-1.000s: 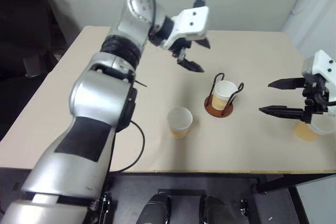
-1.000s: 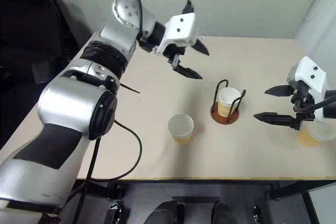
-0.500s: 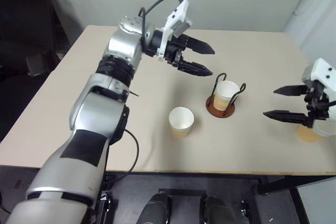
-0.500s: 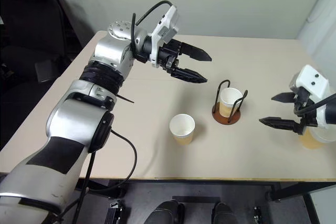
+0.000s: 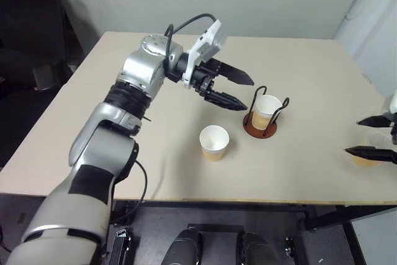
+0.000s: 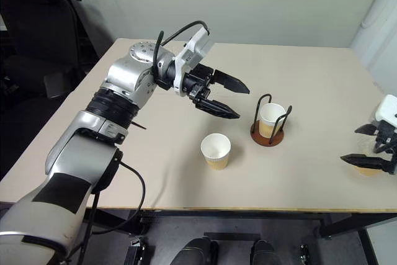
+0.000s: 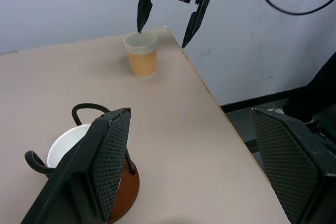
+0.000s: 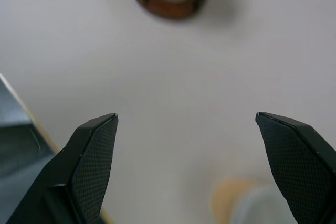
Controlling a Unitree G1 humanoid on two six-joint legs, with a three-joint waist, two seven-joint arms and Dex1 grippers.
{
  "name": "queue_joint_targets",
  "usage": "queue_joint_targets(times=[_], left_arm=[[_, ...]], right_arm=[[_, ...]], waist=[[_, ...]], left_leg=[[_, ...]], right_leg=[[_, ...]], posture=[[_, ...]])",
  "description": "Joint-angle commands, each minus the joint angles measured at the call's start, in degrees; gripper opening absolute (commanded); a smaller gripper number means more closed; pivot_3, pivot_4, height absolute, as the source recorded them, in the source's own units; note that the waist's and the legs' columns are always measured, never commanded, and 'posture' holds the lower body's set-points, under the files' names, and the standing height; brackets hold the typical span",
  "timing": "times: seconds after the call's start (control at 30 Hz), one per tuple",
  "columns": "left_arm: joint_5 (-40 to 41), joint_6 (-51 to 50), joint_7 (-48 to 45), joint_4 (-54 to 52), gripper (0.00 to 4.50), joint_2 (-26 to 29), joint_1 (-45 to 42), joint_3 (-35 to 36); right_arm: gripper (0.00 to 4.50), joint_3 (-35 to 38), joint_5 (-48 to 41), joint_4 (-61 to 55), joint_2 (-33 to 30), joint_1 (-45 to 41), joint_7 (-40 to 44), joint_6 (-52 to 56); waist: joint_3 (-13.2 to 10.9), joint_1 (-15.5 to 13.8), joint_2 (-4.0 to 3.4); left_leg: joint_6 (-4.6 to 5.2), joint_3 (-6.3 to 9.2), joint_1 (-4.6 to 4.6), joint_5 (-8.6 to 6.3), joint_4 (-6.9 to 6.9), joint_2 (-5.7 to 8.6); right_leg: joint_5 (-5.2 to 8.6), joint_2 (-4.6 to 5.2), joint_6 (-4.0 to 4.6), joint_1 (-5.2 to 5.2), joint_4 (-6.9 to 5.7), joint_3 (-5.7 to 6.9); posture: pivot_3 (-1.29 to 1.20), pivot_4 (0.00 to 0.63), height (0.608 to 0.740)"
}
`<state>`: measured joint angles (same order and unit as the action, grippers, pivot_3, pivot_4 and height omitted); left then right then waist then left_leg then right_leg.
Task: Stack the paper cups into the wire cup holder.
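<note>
We record the left tool (image 5: 236, 91) partly open and empty, just left of the wire cup holder (image 5: 260, 125), which holds one paper cup (image 5: 268, 107) on the counter (image 5: 310, 72); a second cup (image 5: 214, 143) near its front-left; the right tool (image 6: 366, 146), spread empty over a third cup (image 7: 141, 55), well right.

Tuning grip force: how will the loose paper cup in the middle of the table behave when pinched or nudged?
The paper cup looks thin-walled and empty, so it is probably very light and would likely crush under a firm pinch. It stands upright on its narrower base, so a sideways nudge may tip it; on its side, the taper would probably roll it in an arc.
</note>
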<state>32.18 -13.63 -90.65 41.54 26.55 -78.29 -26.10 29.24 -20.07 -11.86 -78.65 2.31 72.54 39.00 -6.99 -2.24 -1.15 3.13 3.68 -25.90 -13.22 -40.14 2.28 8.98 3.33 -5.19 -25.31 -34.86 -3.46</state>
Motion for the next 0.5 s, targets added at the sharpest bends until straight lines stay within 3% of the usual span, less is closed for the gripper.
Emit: queue_joint_targets(times=[0.03,0.27,0.5], left_arm=[[0.8,1.5,-1.8,-0.7,3.87,0.2,-1.2,-0.1],[0.7,2.8,-1.8,-0.4,3.87,0.1,-1.0,-1.1],[0.5,3.4,-1.8,0.0,3.87,0.0,-1.4,-1.0]], right_arm=[[4.29,4.1,4.6,2.1,-0.7,2.8,1.7,-4.5],[4.29,2.9,10.9,7.4,-0.2,6.3,1.4,-12.8],[4.29,-5.6,15.4,16.2,-0.9,1.4,-1.9,-22.0]], waist=[[0.0,0.1,0.00],[0.0,0.3,-0.03],[0.0,0.4,-0.05]], left_leg=[[0.03,0.00,0.00,0.01,0.00,0.00],[0.16,0.02,0.02,0.11,0.03,0.00],[0.19,0.03,0.03,0.16,0.04,0.00]], right_leg=[[-0.02,0.00,0.02,0.00,0.00,-0.01],[-0.18,-0.02,0.04,0.00,-0.02,-0.01],[-0.21,-0.03,-0.09,0.03,0.02,-0.03]], posture=[[0.00,0.150,0.740],[0.00,0.150,0.740],[0.00,0.150,0.740]])
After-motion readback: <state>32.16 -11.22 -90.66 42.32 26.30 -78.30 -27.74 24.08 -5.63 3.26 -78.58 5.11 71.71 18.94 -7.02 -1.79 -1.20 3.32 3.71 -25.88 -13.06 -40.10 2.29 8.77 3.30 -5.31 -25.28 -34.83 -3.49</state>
